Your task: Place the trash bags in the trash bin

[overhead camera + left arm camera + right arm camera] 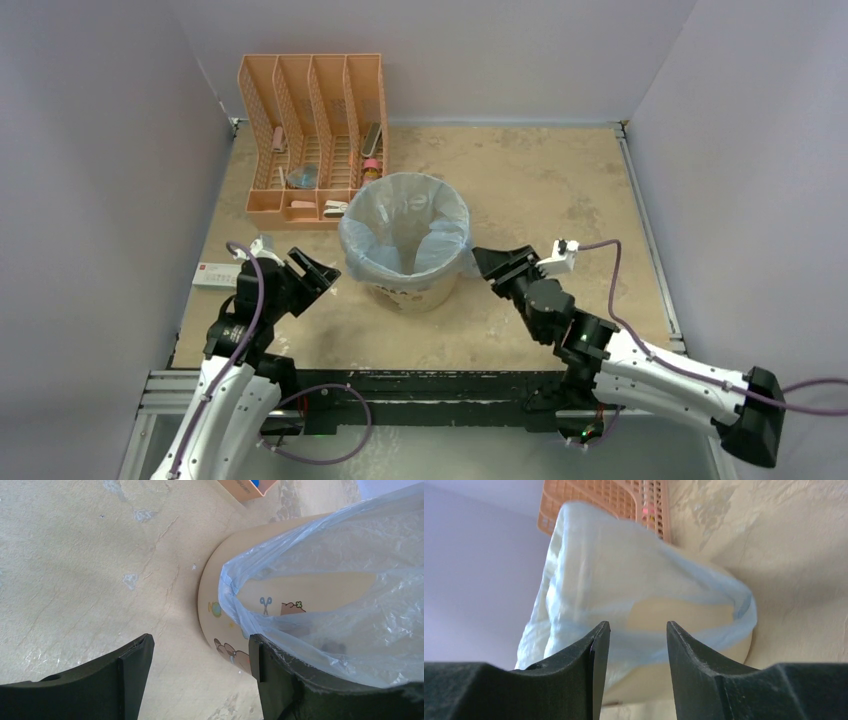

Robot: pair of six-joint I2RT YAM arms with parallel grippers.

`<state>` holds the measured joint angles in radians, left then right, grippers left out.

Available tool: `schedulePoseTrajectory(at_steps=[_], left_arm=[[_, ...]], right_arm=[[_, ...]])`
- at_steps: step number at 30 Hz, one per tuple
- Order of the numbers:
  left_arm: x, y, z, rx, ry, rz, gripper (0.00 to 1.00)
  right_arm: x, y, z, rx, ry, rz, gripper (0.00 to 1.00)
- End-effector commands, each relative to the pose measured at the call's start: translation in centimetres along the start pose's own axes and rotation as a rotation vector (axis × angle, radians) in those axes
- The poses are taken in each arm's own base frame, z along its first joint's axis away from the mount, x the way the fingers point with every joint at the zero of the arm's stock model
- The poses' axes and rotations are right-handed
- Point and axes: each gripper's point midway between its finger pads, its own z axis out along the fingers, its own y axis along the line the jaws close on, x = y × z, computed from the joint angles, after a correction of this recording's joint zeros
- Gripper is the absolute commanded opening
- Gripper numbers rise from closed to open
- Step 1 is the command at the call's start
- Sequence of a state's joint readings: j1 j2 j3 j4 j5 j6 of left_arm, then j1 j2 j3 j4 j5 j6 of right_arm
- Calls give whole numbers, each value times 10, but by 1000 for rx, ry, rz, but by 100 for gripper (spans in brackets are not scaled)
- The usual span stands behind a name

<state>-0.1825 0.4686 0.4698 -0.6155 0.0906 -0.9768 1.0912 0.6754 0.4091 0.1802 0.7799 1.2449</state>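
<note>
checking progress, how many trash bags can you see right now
1: the trash bag lines the trash bin, its edge draped over the rim. Another layer tucked inside it could be hidden.

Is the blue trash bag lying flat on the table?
No, the trash bag sits opened inside the trash bin, its edge draped over the rim.

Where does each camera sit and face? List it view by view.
Top external: above and behind; looks down at table, trash bin, orange organizer; both arms show.
Left wrist: left of the bin, facing its wall and the trash bag; the left gripper shows.
Right wrist: low at the bin's right, facing the bag; the right gripper shows.
Shared: all see the bag-lined bin.
</note>
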Motion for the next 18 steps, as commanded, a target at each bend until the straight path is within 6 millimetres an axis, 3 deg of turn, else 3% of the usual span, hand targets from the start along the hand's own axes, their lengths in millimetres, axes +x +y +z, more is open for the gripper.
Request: schedulePoseTrajectory(at_steps=[1, 4, 7, 10, 13, 14, 18], left_arm=[[-17, -21, -8, 57, -52, 18, 70], [-17, -24, -9, 70, -50, 15, 70], [-19, -30, -10, 97, -57, 31, 70], [-19, -27, -7, 85, -53, 36, 70], [-17, -25, -4, 76, -44, 40, 70], [-17, -25, -3, 71, -43, 39, 70], [-22, -18, -4, 31, -68, 42, 69]], right_arm=[[-1, 21, 14, -133, 86, 20, 49], [20, 15, 18, -134, 179, -41, 49], [48, -12, 22, -73, 276, -99, 50], [59, -43, 25, 49, 315, -157, 51], [43, -69, 25, 184, 226, -125, 55], [33, -70, 25, 180, 177, -111, 56], [-5, -39, 18, 47, 35, -123, 59]])
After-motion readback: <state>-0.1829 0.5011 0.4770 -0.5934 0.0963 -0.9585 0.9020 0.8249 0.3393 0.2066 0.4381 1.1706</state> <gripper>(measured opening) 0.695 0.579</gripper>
